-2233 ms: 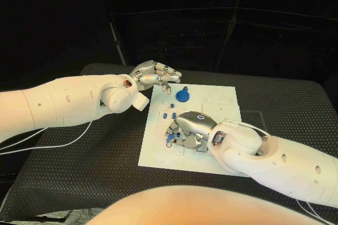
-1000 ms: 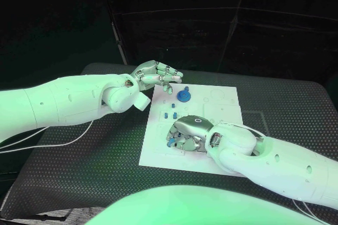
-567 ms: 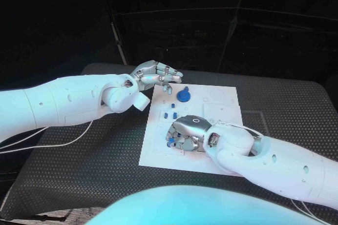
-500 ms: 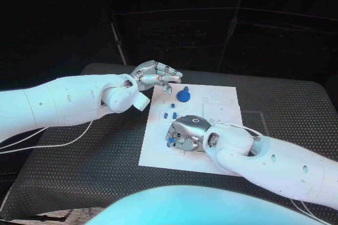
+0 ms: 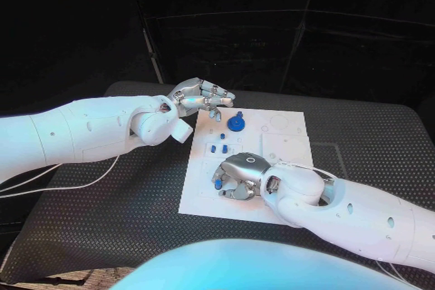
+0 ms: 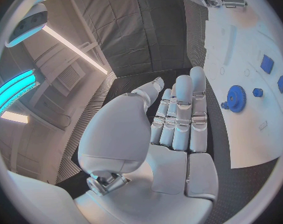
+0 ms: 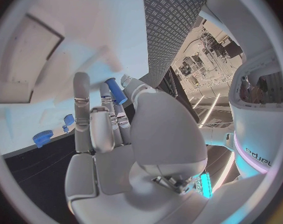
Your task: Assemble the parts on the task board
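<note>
On the black tabletop (image 5: 109, 195) lies the white task board (image 5: 288, 145). The right hand (image 5: 237, 175) pinches a small blue peg (image 7: 114, 90) over the board's near left part; seating it comes next. The left hand (image 5: 199, 96) hovers far left, fingers together, empty.

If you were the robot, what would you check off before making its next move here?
1. Right hand has a part: ok, a blue peg sits pinched at its fingertips.
2. Peg upright: cannot tell.
3. Target hole free: cannot tell, the hand covers that part of the task board.
4. Left hand clear of the work: ok, it hovers at the board's far left corner, holding nothing.
5. Blue gear out of the way: ok, it sits apart at the far end.
</note>
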Tool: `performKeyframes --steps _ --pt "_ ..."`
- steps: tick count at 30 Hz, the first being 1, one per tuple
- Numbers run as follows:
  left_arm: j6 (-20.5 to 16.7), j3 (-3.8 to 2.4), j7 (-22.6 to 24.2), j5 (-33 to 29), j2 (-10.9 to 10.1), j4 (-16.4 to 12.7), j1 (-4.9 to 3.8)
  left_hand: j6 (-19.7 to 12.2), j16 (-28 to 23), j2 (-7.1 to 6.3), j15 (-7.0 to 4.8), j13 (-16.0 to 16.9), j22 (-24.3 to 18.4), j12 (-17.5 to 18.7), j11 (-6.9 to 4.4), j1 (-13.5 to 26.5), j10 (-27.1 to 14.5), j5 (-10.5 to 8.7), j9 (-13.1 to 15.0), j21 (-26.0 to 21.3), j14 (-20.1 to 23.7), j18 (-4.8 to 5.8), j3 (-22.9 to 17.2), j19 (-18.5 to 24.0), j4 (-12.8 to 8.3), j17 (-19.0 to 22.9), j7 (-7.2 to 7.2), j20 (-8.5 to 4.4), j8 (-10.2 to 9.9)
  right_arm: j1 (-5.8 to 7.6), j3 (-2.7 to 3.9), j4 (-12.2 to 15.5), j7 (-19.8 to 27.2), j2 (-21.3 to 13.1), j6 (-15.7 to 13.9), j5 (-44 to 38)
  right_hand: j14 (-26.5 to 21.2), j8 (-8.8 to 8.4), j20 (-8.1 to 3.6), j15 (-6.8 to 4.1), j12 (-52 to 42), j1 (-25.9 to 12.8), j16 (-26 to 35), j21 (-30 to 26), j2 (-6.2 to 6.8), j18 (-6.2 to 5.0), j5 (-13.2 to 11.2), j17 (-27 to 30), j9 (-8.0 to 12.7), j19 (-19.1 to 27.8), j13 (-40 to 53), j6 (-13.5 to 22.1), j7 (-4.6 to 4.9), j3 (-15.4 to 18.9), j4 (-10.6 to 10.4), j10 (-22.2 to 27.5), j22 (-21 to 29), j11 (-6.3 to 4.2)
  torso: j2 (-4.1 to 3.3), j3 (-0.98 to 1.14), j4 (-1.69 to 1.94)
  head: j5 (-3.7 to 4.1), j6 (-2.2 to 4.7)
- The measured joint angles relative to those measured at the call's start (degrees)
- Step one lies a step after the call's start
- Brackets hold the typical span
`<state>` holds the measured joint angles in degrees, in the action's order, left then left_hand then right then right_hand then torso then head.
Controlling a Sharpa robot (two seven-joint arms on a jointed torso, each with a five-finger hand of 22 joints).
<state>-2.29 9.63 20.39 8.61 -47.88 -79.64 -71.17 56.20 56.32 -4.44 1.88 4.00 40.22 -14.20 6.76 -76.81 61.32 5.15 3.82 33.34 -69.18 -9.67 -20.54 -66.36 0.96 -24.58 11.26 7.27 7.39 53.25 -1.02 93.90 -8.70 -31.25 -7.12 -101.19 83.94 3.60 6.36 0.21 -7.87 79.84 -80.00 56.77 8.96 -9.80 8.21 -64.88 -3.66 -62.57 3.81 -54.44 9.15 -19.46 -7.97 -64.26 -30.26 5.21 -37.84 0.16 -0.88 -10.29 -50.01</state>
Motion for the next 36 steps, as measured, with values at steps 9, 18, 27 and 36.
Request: performKeyframes --steps 9,18,27,36 --pt "0.1 0.01 0.0 0.0 0.0 0.0 -0.01 0.0 0.0 0.0 0.17 0.0 -0.2 0.0 0.0 0.0 0.0 0.0 0.0 0.0 0.2 0.0 0.1 0.0 0.1 0.1 0.0 0.0 0.2 -0.06 -0.12 0.7 0.7 -0.8 -3.5 0.6 0.0 0.0 0.0 0.0 0.0 0.0 0.0 0.0 0.0 0.0 1.6 0.1 0.0 0.0 0.1 2.4 0.02 1.3 0.3 1.1 0.3 -0.09 0.04 0.01 -0.05 0.13 0.0" --pt "0.2 0.01 -0.1 0.0 -0.2 0.0 -0.01 0.0 0.0 0.21 -0.04 0.0 -0.2 0.0 0.0 0.2 0.0 0.0 0.0 -0.2 0.4 0.0 0.3 0.0 0.0 0.1 0.0 0.0 0.2 -0.28 -0.11 3.6 3.1 -4.4 -11.9 2.8 0.0 0.0 0.21 0.0 -0.3 0.0 0.3 -0.4 0.0 0.0 2.8 1.0 0.0 0.2 0.1 3.7 0.09 2.2 0.6 2.8 0.8 0.32 0.05 0.03 -0.05 0.45 0.0" --pt "0.3 0.38 -0.1 0.0 -0.4 0.0 0.0 0.0 0.0 0.21 -0.04 0.0 -0.1 0.0 0.0 0.2 0.0 0.0 0.0 -0.2 0.4 0.0 0.3 0.0 0.0 0.1 0.0 0.0 0.2 -0.02 3.7 9.4 4.0 -14.0 -15.9 9.7 0.0 2.35 0.39 0.6 -5.5 -1.8 -0.8 1.2 -0.83 0.0 2.8 -1.7 -1.0 -0.8 1.7 -0.4 0.81 4.4 -1.0 -4.0 -1.5 0.06 0.34 -0.05 -0.09 2.08 0.0" --pt "0.3 0.8 -0.1 0.0 -0.8 -0.1 0.03 0.0 0.0 0.21 -0.04 0.0 -0.2 -0.2 0.21 0.2 -0.2 0.0 0.0 -0.2 0.4 0.0 0.3 0.0 0.0 0.1 0.0 0.0 0.2 0.47 5.02 12.4 -2.4 -25.4 -16.7 22.4 0.1 9.21 -2.92 -3.03 -52.6 -8.0 -6.5 7.2 -1.07 0.52 9.0 -10.0 -3.2 -6.9 48.0 -3.8 -3.18 13.7 -6.0 -18.4 -10.6 -3.99 0.96 -0.29 -0.42 5.26 -0.01"
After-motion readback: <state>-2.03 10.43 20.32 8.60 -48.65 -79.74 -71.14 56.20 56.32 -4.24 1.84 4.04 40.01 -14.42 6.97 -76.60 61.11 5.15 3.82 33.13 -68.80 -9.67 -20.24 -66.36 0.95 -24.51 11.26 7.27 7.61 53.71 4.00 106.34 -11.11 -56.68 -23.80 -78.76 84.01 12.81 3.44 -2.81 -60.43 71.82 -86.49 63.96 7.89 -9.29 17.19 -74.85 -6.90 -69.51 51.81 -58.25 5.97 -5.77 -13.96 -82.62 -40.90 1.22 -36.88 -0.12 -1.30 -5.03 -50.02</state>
